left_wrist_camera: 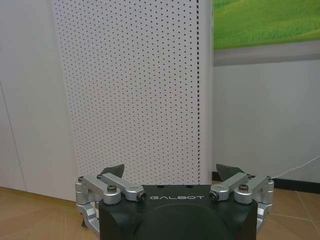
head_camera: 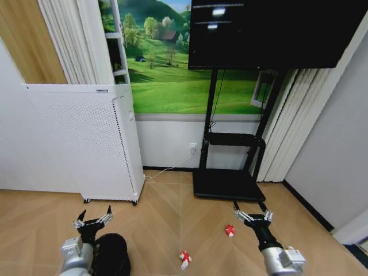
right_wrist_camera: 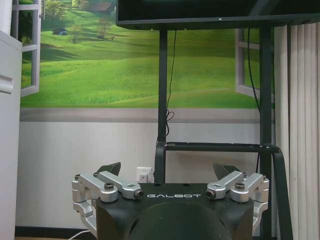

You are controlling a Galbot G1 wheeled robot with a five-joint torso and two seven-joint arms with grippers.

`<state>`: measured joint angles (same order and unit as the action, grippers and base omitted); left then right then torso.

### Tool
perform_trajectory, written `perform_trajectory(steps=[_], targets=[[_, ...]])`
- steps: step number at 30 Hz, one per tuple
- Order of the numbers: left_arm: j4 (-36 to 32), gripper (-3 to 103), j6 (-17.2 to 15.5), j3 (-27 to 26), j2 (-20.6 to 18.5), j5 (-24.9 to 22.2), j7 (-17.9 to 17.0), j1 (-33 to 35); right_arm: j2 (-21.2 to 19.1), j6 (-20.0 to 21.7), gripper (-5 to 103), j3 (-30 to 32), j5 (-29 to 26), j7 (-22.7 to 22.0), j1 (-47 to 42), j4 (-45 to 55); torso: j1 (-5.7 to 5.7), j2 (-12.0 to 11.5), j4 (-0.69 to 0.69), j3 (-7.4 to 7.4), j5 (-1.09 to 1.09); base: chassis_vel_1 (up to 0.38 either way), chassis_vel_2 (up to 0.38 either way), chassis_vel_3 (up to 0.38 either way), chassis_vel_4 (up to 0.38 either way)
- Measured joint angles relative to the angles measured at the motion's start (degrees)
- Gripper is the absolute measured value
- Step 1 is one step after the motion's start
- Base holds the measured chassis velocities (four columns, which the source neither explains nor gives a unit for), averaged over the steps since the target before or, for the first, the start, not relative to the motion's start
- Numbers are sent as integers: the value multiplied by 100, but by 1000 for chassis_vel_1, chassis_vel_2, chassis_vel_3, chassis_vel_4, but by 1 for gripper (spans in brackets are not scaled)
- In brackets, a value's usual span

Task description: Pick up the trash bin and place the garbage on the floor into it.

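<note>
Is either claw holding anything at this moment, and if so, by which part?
Nothing is held. The left claw and right claw are both open and empty, above the floor; the trash bin sits ungrasped.

White perforated appliance [head_camera: 92, 144]; TV stand [head_camera: 230, 167]; meadow mural [head_camera: 172, 75]

Bright, even light — edges seemingly warped

Both arms end in brushed silver wrist housings with black forearm sections. The left tool [head_camera: 92, 219] and right tool [head_camera: 253, 216] look identical: black body with "GALBOT" in pale letters, silver aluminium linkages with dark screw heads, and small black wedge-shaped fingertips [left_wrist_camera: 114, 170].
</note>
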<state>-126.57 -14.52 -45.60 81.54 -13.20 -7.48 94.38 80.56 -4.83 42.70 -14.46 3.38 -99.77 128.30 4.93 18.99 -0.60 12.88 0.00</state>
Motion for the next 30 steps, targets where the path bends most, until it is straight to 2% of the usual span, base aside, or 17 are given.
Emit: perform_trajectory(steps=[9, 17, 22, 30], targets=[[-58, 100, 26, -4, -1, -1, 30, 49, 0, -29, 100, 5, 1, 8, -21, 34, -25, -84, 0, -58, 0, 0, 0, 0, 0], [-42, 100, 46, -10, 14, 21, 19, 49, 3, -52, 100, 16, 1, 18, -36, 36, -105, -337, -1, -231, 0, 0, 0, 0, 0], [-4, 100, 69, -15, 14, 26, 13, 42, 8, -55, 100, 9, 1, 21, -27, 17, -130, -417, 0, -287, 0, 0, 0, 0, 0], [96, 100, 73, -18, 4, 36, -35, -12, 21, -55, 100, -13, 10, 23, 7, -48, -134, -445, -1, -311, 0, 0, 0, 0, 0]])
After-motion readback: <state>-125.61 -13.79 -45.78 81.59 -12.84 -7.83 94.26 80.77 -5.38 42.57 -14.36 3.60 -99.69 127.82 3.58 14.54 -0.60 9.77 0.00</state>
